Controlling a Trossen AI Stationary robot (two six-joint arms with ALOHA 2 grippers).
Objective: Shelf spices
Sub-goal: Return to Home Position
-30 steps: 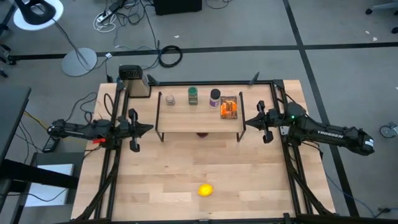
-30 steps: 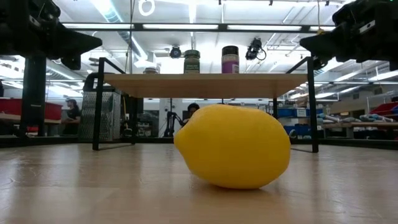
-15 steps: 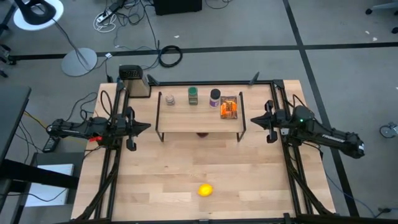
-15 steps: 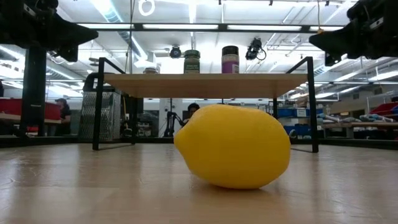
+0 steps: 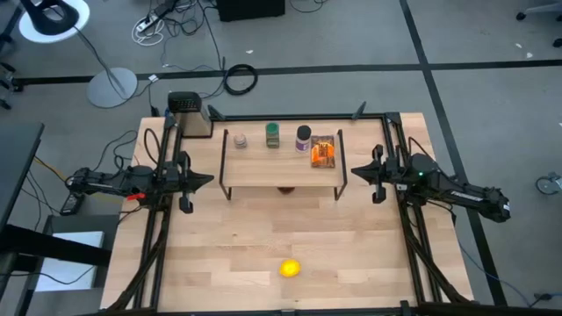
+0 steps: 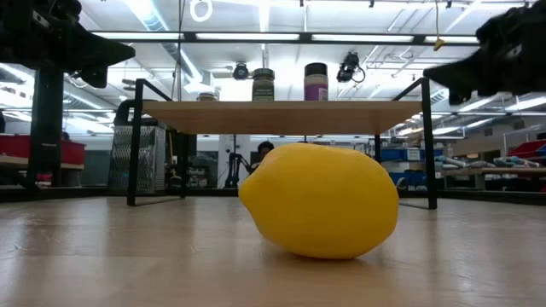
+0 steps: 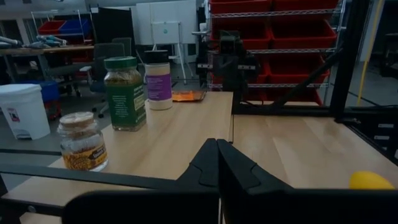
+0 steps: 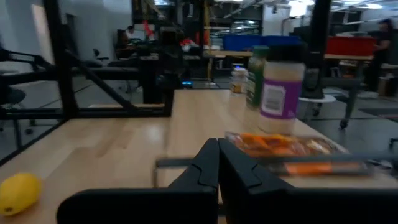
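The shelf (image 5: 281, 171), a light wooden board on thin black legs, stands at the table's far middle. On its far part stand the pale beige jar (image 5: 240, 140), the green jar (image 5: 273, 134) and the purple jar with black lid (image 5: 304, 137); the flat orange packet (image 5: 323, 152) lies at its right end. They also show in the left wrist view (image 7: 125, 92) and the right wrist view (image 8: 281, 84). My left gripper (image 5: 208, 181) is shut and empty, left of the shelf. My right gripper (image 5: 355, 170) is shut and empty, right of the shelf.
A yellow lemon (image 5: 290, 268) lies on the table near the front edge, filling the low view (image 6: 320, 200). A small dark red round object (image 5: 284, 188) sits under the shelf's near edge. A metal grater-like box (image 5: 189, 114) stands at the far left corner.
My right arm has drawn back toward the table's right edge and its gripper has ended a little nearer the shelf again, still shut. My left gripper has stayed about where it was. The jars, packet and lemon have stayed in place.
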